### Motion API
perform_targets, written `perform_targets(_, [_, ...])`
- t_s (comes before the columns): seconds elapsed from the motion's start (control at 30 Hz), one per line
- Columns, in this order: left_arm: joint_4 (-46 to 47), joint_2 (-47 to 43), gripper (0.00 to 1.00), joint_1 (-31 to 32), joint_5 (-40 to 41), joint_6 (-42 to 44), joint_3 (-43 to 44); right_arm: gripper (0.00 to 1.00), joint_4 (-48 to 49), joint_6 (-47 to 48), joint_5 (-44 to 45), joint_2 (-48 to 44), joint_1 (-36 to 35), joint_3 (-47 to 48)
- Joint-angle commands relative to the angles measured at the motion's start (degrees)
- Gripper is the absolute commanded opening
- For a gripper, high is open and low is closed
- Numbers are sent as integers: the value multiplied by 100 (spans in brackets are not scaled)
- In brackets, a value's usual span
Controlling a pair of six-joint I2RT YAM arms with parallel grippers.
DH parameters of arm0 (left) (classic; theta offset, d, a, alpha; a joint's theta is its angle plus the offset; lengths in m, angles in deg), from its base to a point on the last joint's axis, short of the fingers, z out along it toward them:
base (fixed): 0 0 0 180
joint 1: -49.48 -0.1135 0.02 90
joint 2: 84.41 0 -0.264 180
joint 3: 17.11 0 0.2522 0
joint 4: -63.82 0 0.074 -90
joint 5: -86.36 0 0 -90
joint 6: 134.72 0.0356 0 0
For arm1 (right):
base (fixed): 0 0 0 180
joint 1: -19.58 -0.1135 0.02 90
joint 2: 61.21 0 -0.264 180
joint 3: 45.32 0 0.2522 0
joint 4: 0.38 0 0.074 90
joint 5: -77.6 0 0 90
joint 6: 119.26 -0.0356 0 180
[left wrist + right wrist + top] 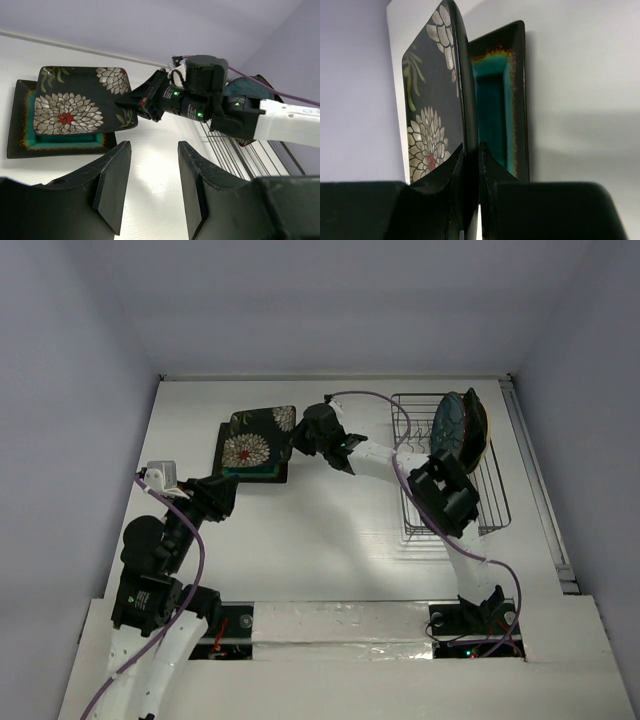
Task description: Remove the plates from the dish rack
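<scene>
Pinching the rim of the flowered square plate (432,100), the right gripper (470,150) is closed on it, flowered side upward, over the second square plate (495,95), which lies teal face up on the table (330,530). Stacking is judged to be in hand; lowering flat and release are called for. The left gripper (154,150) is held open near the plates' edge, so withdrawal room is narrow there. The round teal plate (452,425) stands in the dish rack (490,490), well apart.

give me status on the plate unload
Right gripper shut on flowered square plate, over second square plate on table. Left gripper open, empty. Round teal plate in dish rack.
</scene>
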Motion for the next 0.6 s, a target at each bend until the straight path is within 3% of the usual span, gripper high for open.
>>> perform_targets(0.0, [237, -34, 39, -22, -36, 15, -42, 0, 1261, -662, -62, -46, -109, 607])
perform_targets(0.37, [245, -60, 39, -22, -44, 15, -42, 0, 1190, -846, -96, 280, -162, 590])
perform_targets(0.57, [245, -86, 39, -22, -35, 15, -42, 29, 1225, -934, -158, 333, -215, 309])
